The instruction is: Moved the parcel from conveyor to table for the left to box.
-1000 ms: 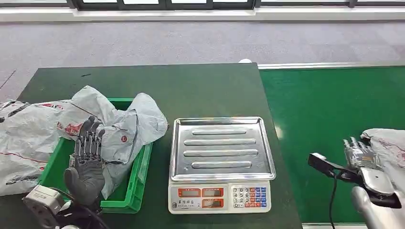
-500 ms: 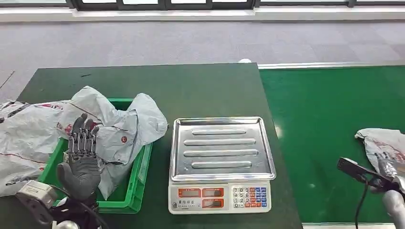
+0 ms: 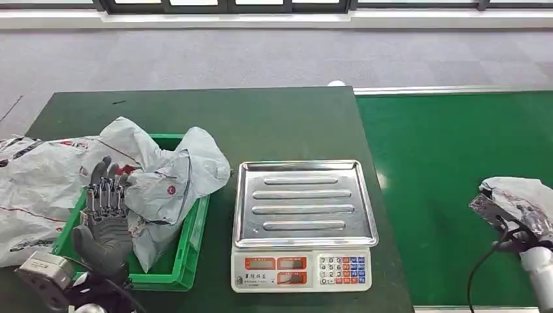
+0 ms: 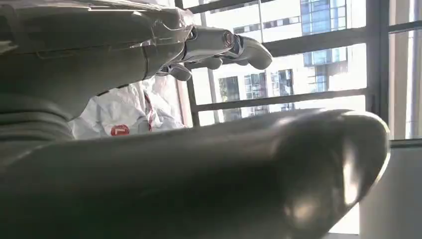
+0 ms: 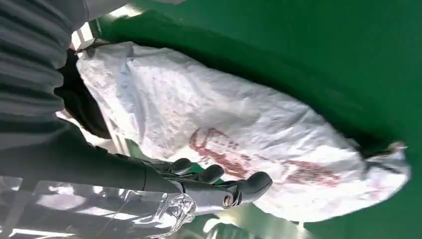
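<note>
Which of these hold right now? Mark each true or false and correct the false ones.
1. The ribbed steel tray of the weighing scale carries a parcel. False: it is bare.
2. A grey plastic mailer parcel lies on the green conveyor belt by the right hand. True.
3. The green plastic crate holds crumpled grey mailer bags. True.
4. The left hand grips the scale. False: its fingers are spread over the crate.
5. The scale stands on the conveyor. False: it is on the dark green table.
</note>
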Motion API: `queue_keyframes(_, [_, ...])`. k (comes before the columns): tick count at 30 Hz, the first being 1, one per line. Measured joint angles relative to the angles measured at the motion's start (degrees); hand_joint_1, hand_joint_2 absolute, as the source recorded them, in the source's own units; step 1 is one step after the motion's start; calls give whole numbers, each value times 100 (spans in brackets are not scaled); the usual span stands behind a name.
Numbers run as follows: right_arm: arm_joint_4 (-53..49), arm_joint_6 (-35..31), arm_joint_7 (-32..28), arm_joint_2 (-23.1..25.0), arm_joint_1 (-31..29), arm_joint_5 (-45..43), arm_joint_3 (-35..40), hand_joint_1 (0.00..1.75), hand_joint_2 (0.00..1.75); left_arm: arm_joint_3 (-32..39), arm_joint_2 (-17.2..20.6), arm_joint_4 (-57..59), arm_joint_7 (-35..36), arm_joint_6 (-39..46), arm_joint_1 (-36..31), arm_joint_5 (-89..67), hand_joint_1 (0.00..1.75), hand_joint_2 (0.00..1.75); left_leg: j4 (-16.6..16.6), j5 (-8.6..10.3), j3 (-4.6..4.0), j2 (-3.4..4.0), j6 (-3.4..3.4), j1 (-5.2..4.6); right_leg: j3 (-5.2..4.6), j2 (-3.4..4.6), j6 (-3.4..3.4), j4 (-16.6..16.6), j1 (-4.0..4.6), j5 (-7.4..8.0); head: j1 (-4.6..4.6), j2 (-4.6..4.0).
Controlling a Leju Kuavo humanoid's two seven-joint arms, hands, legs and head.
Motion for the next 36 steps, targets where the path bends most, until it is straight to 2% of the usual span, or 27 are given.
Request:
queue_keyframes(5, [74,-107,203,-20,-5,153,-83,0,175,0,0,0,44,7,-10,0,0,0,0,-1,0,-1,2,-5,1,-1,2,0,-5,0,0,0])
queue_keyframes(21, [173,-127,210,-52,-18,188,-116,0,175,0,0,0,50,4,-20,0,0,0,0,-1,1,4,2,-5,0,3,2,0,-5,0,0,0])
queue_keyframes(26, [260,-96,385,-87,-28,302,-136,0,175,2,0,0,87,9,-37,0,0,0,0,-1,4,2,2,-6,0,1,2,0,-6,0,0,0])
queue_keyframes(27, [289,-46,418,-109,-26,310,-138,0,175,4,0,0,90,11,-40,0,0,0,2,0,51,1,2,-7,-4,1,2,-1,-5,0,0,0])
queue_keyframes(29, [346,384,564,-223,41,326,-144,0,175,20,-11,2,127,11,-42,-15,0,0,4,2,55,-4,4,-8,-2,-1,6,-1,-5,4,0,0])
queue_keyframes(32, [359,1094,446,-446,371,306,-182,0,175,44,-26,9,136,-4,-37,-39,0,0,3,2,44,-29,5,-8,6,-25,11,-1,-6,-1,0,0])
queue_keyframes(33, [359,1319,360,-494,458,308,-197,0,175,46,-26,15,136,-7,-42,-50,0,0,2,0,1,-29,5,-8,6,-26,11,-1,-7,-2,0,0])
queue_keyframes(36, [346,1734,199,-536,681,291,-197,0,175,48,-26,66,136,-7,-102,-74,0,0,2,-22,3,-13,12,-7,9,-18,14,-1,-6,-16,0,0])
